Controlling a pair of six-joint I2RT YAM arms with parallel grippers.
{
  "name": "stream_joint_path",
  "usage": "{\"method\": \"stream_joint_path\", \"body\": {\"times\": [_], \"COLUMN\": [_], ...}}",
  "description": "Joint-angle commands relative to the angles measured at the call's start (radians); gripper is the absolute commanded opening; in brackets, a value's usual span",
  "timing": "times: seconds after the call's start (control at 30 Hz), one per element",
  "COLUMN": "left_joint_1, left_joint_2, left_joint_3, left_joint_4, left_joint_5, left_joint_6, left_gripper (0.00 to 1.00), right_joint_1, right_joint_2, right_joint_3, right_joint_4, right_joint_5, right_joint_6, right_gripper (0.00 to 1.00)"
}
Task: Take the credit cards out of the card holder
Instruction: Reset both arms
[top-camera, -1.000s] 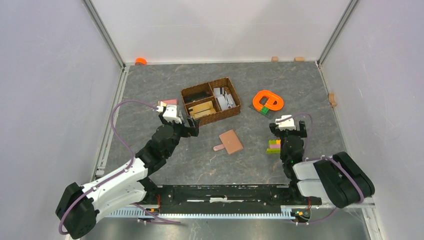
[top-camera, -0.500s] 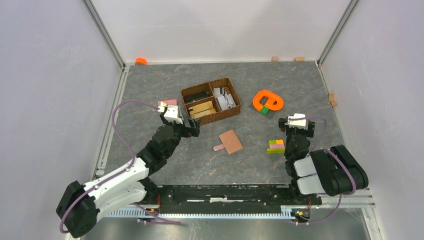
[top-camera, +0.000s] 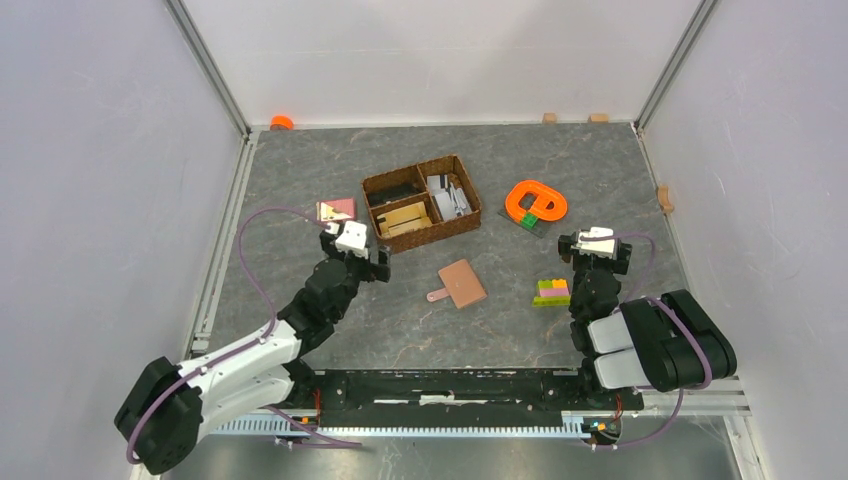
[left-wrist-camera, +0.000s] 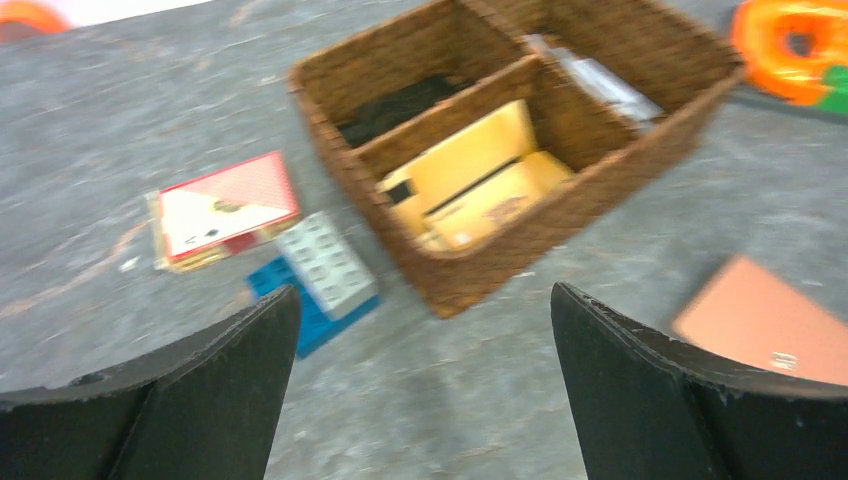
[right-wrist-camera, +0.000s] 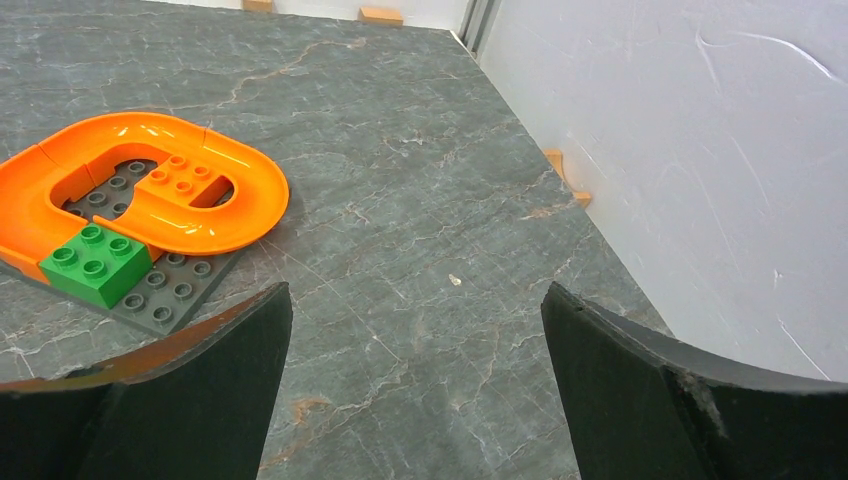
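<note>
Your left arm reaches diagonally from its base toward the middle of the table, and the left gripper (top-camera: 372, 262) hangs just short of the near left corner of the woven basket (top-camera: 436, 233), its jaws spread wide with nothing between them. Your right arm is folded back close to its base, and the right gripper (top-camera: 597, 256) stands just beside the stack of coloured bricks (top-camera: 548, 291), jaws likewise wide and empty, facing the far right corner. The card holder (top-camera: 462, 283) lies shut and flat on the table (top-camera: 300, 160) between the two grippers, near the basket and apart from both. Grey-white cards (top-camera: 447, 195) lie in the basket's right-hand compartment. Whether any remain inside the shut holder cannot be told. In the left wrist view the picture is blurred: the holder (left-wrist-camera: 765, 320) is cut off at the right edge, the cards (left-wrist-camera: 595, 75) show only as a pale smear, and the blue block (left-wrist-camera: 315, 305) sits partly behind a finger (left-wrist-camera: 200, 390). The right wrist view shows only the orange track (right-wrist-camera: 150, 195), a green brick (right-wrist-camera: 95, 262) and bare table, with no task item in it.
</note>
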Motion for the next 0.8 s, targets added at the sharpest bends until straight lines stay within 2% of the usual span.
{"method": "stream_joint_path", "body": {"times": [0.0, 0.07, 0.17, 0.2, 0.3, 0.33, 0.4, 0.53, 0.6, 0.63, 0.7, 0.77], "left_joint_1": [0.09, 0.117, 0.156, 0.197, 0.305, 0.309, 0.325, 0.377, 0.429, 0.443, 0.52, 0.538], "left_joint_2": [-0.028, -0.047, -0.029, -0.006, 0.16, 0.208, 0.255, 0.371, 0.484, 0.526, 0.539, 0.596], "left_joint_3": [-0.049, -0.068, -0.149, -0.173, -0.248, -0.247, -0.226, -0.17, -0.157, -0.149, -0.154, -0.106], "left_joint_4": [0.092, 0.104, 0.254, 0.315, 0.564, 0.628, 0.644, 0.677, 0.778, 0.833, 0.815, 0.8], "left_joint_5": [-0.145, -0.122, -0.175, -0.148, -0.121, -0.111, -0.037, 0.024, 0.103, 0.033, 0.114, 0.117], "left_joint_6": [0.143, 0.174, 0.226, 0.227, 0.208, 0.227, 0.239, 0.252, 0.241, 0.212, 0.136, 0.129], "left_gripper": [1.0, 0.99, 1.0, 1.0, 1.0, 1.0, 1.0, 1.0, 1.0, 1.0, 1.0, 1.0], "right_joint_1": [-0.006, -0.005, -0.005, -0.005, -0.005, -0.004, -0.005, -0.005, -0.005, -0.005, -0.005, -0.005], "right_joint_2": [0.001, 0.001, 0.002, 0.002, 0.001, 0.001, 0.002, 0.004, 0.0, 0.002, 0.0, 0.001], "right_joint_3": [-0.128, -0.127, -0.126, -0.126, -0.126, -0.125, -0.125, -0.125, -0.126, -0.128, -0.127, -0.127], "right_joint_4": [0.079, 0.079, 0.079, 0.079, 0.079, 0.074, 0.074, 0.078, 0.073, 0.079, 0.074, 0.078], "right_joint_5": [-0.002, -0.002, -0.001, -0.001, -0.001, 0.001, 0.003, 0.0, -0.002, -0.003, -0.003, -0.003], "right_joint_6": [0.006, 0.006, 0.006, 0.006, 0.004, -0.004, -0.002, 0.003, 0.008, 0.007, 0.007, 0.006], "right_gripper": [0.98, 0.98, 0.98, 0.98, 0.98, 0.98, 0.98, 0.98, 0.98, 0.98, 0.98, 0.98]}}
